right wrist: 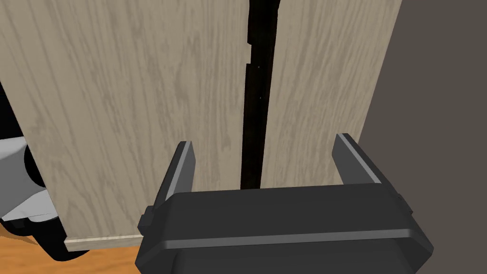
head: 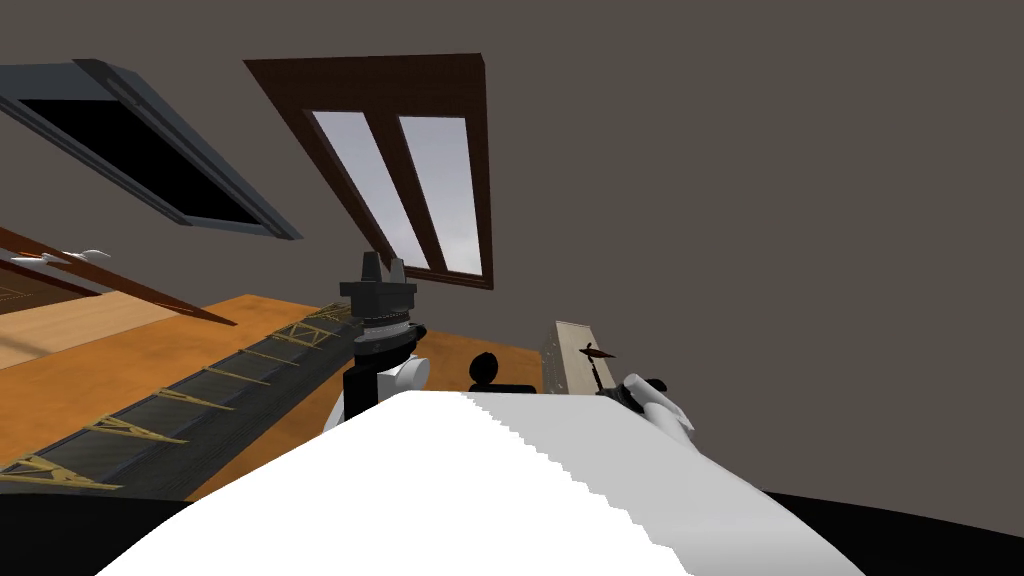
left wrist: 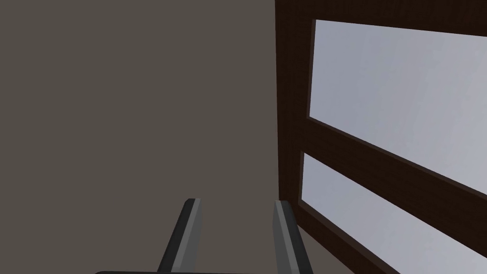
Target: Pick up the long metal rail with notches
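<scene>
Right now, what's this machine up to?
The robot is going for a long dark notched rail that lies on a pale wood-grain surface. Its right pincer is open over the rail, with one finger to each side, and has not yet gripped it. The left pincer is raised, open and empty.

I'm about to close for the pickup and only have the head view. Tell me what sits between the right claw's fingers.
Observer: A long dark rail with notches along one edge lies on a pale wood-grain surface. It runs straight out between the fingers of the right claw.
Operator: Report those fingers.
Observer: They are open, one on each side of the rail, and neither touches it.
Operator: Now give me the left claw.
Observer: The left claw is well away from the rail, its fingers apart with nothing between them.
</scene>
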Robot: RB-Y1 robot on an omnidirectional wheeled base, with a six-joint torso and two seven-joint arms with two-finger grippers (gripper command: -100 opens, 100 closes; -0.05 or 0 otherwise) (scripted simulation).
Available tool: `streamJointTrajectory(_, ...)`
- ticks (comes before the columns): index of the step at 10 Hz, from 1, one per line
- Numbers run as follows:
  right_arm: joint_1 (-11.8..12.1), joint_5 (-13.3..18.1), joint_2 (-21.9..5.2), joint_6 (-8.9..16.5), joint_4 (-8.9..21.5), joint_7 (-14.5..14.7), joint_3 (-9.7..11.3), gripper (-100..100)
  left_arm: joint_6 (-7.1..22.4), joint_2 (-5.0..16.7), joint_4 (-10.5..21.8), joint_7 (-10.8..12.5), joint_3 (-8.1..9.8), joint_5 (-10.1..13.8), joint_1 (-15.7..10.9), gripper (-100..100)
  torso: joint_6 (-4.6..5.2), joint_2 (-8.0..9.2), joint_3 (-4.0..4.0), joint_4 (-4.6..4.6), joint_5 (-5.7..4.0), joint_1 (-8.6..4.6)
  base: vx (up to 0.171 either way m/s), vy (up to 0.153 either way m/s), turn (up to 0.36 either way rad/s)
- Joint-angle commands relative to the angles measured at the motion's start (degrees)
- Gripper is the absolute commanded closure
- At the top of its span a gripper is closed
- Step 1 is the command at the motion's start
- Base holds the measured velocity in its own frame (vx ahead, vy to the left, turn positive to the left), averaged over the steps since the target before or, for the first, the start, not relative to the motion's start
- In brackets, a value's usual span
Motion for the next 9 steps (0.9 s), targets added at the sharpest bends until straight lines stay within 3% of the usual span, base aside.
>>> streamJointTrajectory(1, -1.2, -0.7, -0.8, 2.0, 2.7, -1.0, -1.1, -100, 0.0, 0.0, 0.0, 0.0, 0.00, 0.0, 0.0, 0, 0.00, 0.00, 0.00, 0.00, 0.00, 0.00, 0.116, -0.058, 0.025)
streamJointTrajectory(4, -2.5, -1.5, -1.7, 3.9, 5.6, -2.0, -2.2, -100, 0.0, 0.0, 0.0, 0.0, 0.00, 0.0, 0.0, 0, 0.00, -0.09, -0.06, -0.03, 0.01, 0.06, 0.078, -0.048, 0.054)
streamJointTrajectory(5, -2.2, -1.4, -1.4, 3.6, 4.8, -1.9, -2.0, -100, 0.0, 0.0, 0.0, 0.0, 0.00, 0.0, 0.0, 0, 0.02, -0.05, -0.04, -0.02, 0.00, 0.01, 0.025, -0.033, 0.013)
streamJointTrajectory(6, -2.2, -1.4, -1.4, 3.8, 4.9, -2.0, -2.0, 0, 0.0, 0.0, 0.0, 0.0, 0.00, 0.0, 0.0, 0, 0.03, 0.09, 0.03, 0.00, 0.00, 0.10, 0.003, -0.007, 0.001)
streamJointTrajectory(7, -2.3, -1.1, -0.6, 2.1, 5.9, -2.3, -1.9, -100, 0.0, 0.0, 0.0, 0.0, 0.00, 0.0, 0.0, 0, 0.03, 0.18, 0.09, 0.02, 0.03, 0.19, -0.002, -0.033, 0.045)
streamJointTrajectory(9, -2.3, -0.8, 0.2, 0.5, 6.9, -2.6, -1.8, -100, 0.0, 0.0, 0.0, 0.0, 0.00, 0.0, 0.0, 0, 0.03, 0.24, 0.13, 0.04, 0.00, 0.09, -0.009, -0.023, 0.042)
